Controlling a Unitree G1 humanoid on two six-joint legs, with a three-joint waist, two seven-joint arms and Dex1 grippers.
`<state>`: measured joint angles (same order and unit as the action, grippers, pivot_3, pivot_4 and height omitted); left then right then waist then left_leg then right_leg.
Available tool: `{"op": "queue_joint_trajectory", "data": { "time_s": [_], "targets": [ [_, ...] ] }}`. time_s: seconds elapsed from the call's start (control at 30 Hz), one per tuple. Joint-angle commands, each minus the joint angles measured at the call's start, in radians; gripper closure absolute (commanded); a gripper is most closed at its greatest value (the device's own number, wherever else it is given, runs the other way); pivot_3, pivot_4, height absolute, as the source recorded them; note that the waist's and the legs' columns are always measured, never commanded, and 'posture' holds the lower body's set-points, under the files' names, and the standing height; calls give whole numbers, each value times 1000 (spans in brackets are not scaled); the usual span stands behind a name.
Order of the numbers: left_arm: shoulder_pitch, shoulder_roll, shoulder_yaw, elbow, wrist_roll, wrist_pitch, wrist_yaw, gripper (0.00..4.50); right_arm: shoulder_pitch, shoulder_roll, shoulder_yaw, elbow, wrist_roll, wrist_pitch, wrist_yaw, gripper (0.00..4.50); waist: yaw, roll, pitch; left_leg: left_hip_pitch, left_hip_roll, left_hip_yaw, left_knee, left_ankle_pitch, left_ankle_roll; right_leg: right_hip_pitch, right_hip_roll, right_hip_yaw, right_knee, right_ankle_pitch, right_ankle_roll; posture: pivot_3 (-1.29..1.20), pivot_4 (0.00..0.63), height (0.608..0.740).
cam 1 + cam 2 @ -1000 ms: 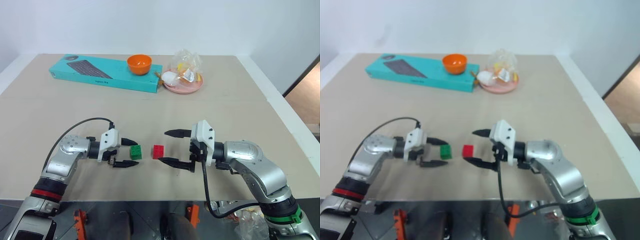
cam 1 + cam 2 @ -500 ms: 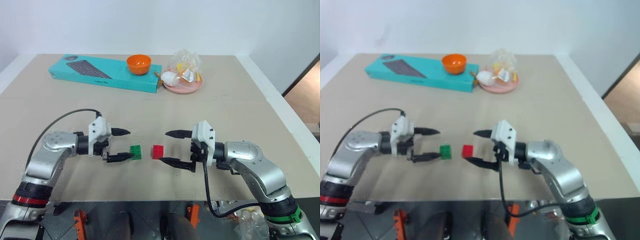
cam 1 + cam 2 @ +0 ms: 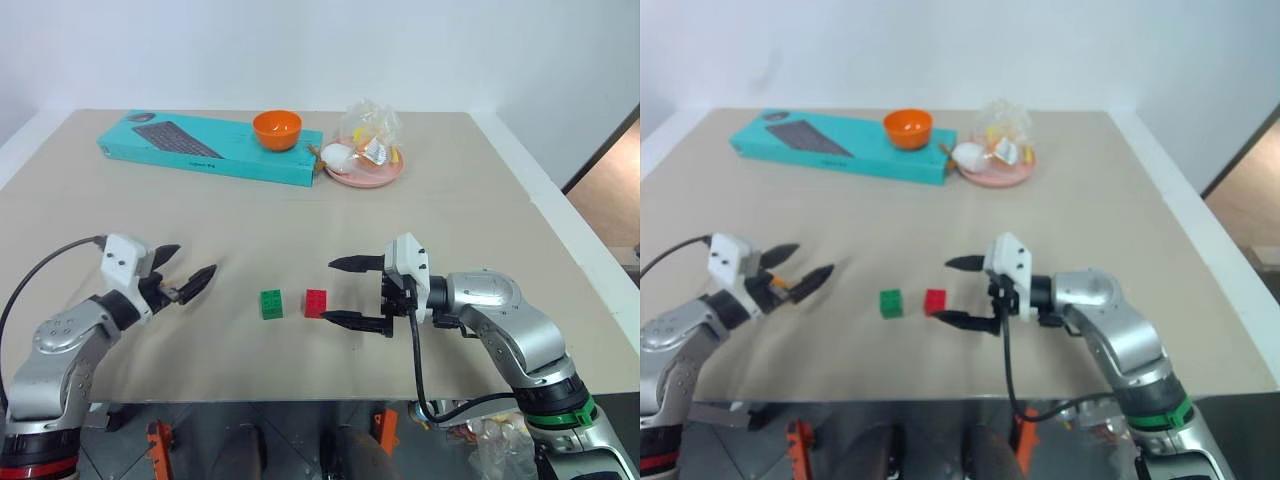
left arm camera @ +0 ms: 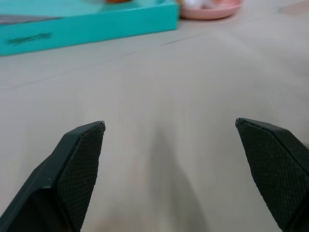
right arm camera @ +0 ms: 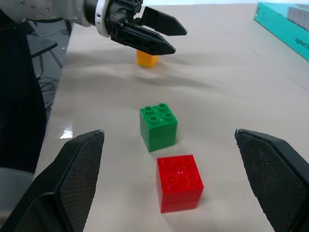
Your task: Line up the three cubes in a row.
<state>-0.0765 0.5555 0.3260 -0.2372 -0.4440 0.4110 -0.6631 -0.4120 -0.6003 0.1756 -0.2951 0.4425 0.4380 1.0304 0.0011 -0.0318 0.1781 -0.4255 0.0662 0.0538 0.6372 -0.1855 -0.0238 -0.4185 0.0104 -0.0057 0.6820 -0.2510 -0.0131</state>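
Meanwhile, your spread left end effector (image 3: 184, 277) hovers nearest the orange block (image 5: 147, 58), left of the green block (image 3: 271, 303).

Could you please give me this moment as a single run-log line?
left pincer: open, empty, near yellow-orange cube | right pincer: open, beside red cube | green cube: next to red | row: two of three

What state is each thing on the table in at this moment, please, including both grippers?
Green cube: upright on the table, studs up, free.
Red cube: upright beside the green one, apart from it, free.
Yellow-orange cube: on the table behind the left gripper, free.
Left gripper: open, empty.
Right gripper: open, empty, beside the red cube.
Orange bowl: upright on the teal box.
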Motion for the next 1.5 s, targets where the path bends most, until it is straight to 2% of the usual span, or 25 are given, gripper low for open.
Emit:
{"op": "queue_joint_trajectory", "data": {
  "time_s": [0.03, 0.33, 0.6, 0.73, 0.77, 0.93, 1.1, 1.33, 1.5],
  "targets": [
    [-1, 41, 51, -1, -16, -24, -16, 20, -21, 2, -5, -7, -3, -19, 14, 0, 1, 0, 0, 0, 0, 0, 0, 0, 0, 0, 0, 0, 0, 0, 0, 0, 150, 740],
    [36, 163, 80, 152, -16, -45, -144, 20, 11, -6, -7, -32, -11, -17, 6, 0, 3, 0, 0, 0, 1, 2, -1, 0, 0, -1, -1, 1, 0, 0, -1, 0, 150, 740],
    [10, 206, -2, 275, 52, -75, -198, 20, 11, -9, -11, -31, -18, -21, -6, 0, 4, -1, 0, 0, 2, 2, -1, 0, 0, -2, -2, 1, 0, 0, -2, 0, 150, 740],
    [-27, 193, -24, 319, 68, -80, -185, 1092, 16, -15, -10, -35, -21, -24, -7, 0, 4, -1, -1, 0, 2, 3, -1, 0, 0, -2, -2, 2, 0, 0, -2, 0, 150, 740],
    [-33, 193, -29, 326, 72, -81, -186, 1526, 17, -15, -10, -36, -21, -24, -8, 0, 4, -1, -1, 0, 2, 3, -1, 0, 0, -2, -2, 2, 0, 0, -2, 0, 150, 740],
    [-42, 195, -53, 341, 86, -78, -196, 3120, 22, -17, -11, -42, -24, -23, -11, 0, 3, -1, -1, 0, 2, 4, -1, 0, 0, -3, -2, 3, 0, 0, -2, 0, 150, 740],
    [-40, 200, -74, 333, 103, -108, -226, 3120, 24, -24, -15, -42, -23, -24, -10, 0, 4, -1, -1, 0, 2, 7, -1, 0, 0, -3, -2, 3, 0, 0, -2, 0, 150, 740],
    [-55, 237, -208, 234, 126, -251, -427, 3120, 15, -30, -19, -45, -9, -18, -1, 0, 4, -2, -1, 0, 2, 10, -1, 0, 0, -3, -4, 4, 0, 0, -1, 0, 150, 740],
    [-129, 258, -292, 235, 121, -311, -575, 3120, 19, -34, -7, -69, -4, -16, 13, 0, 5, -2, -1, -1, 2, 11, -1, 0, 0, -4, -2, 4, 0, 1, -2, 0, 150, 740]
  ]
}}
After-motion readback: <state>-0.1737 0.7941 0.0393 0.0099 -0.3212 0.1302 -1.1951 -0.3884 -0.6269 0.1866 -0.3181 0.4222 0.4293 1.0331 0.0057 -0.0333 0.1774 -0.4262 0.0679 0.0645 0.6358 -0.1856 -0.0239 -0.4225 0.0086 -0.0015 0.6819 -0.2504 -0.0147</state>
